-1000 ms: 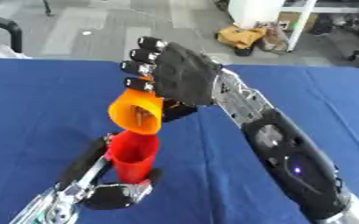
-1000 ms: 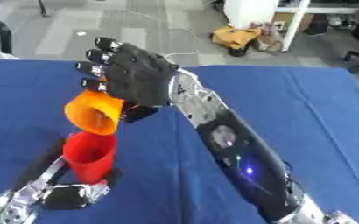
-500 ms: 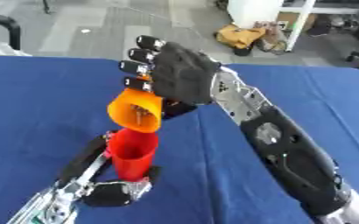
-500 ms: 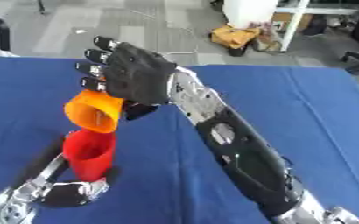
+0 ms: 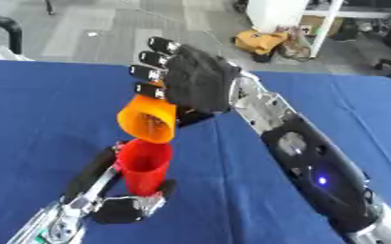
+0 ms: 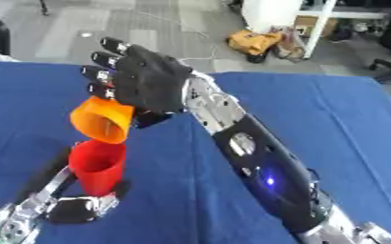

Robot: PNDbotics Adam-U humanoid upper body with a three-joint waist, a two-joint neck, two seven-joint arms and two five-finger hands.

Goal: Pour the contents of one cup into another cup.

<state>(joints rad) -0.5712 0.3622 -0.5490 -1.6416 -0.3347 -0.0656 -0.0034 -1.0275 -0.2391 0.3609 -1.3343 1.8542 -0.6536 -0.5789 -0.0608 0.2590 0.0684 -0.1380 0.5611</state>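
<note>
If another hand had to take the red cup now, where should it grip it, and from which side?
Probably the lower side wall of the red cup, coming from the right. It is held upright, the left hand holds its left side, and the tilted orange cup in the right hand blocks the rim.

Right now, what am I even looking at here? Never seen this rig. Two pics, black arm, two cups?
It is a humanoid upper body, driven by a person. Both pictures come from a stereo camera in its head, looking down: same moment, left and right eye. The right hand holds an orange cup tipped mouth-down over a red cup, which is held upright above the blue table. The left hand comes in from the lower left and grips the red cup. I cannot see what, if anything, is pouring.
</note>
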